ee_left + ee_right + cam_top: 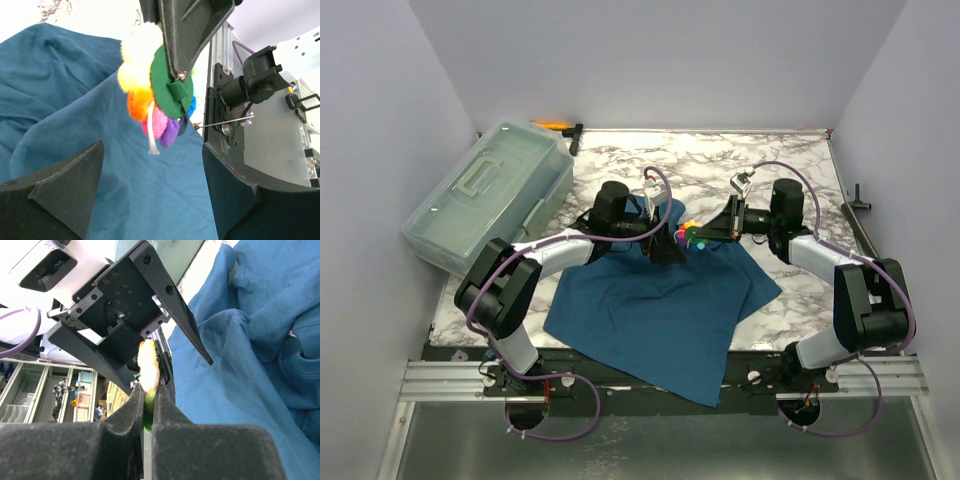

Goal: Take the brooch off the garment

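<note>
**Q:** Where is the brooch relative to the garment?

**A:** It is over the garment's far edge, near the middle of that edge. In the left wrist view it hangs in front of the blue cloth, showing a green backing disc and pale, yellow, orange, pink and purple puffs. Whether any part of it touches the cloth cannot be told.

**Q:** What state is each end effector in?

**A:** The right gripper, over the garment's far right part, has its fingers pressed together on the brooch. They pinch the green backing by its edge. The left gripper, over the garment's far left part, stands spread. Its two dark fingers sit apart with nothing between them but air, and the brooch hangs just beyond their tips.

**Q:** How does the garment lie?

**A:** It is spread and rumpled on the marble table, and its near corner overhangs the table's near edge.

**Q:** What else is shown?

**A:** A translucent lidded box lies to the left of the garment. An orange-handled tool lies beyond the box, well apart from the garment.
</note>
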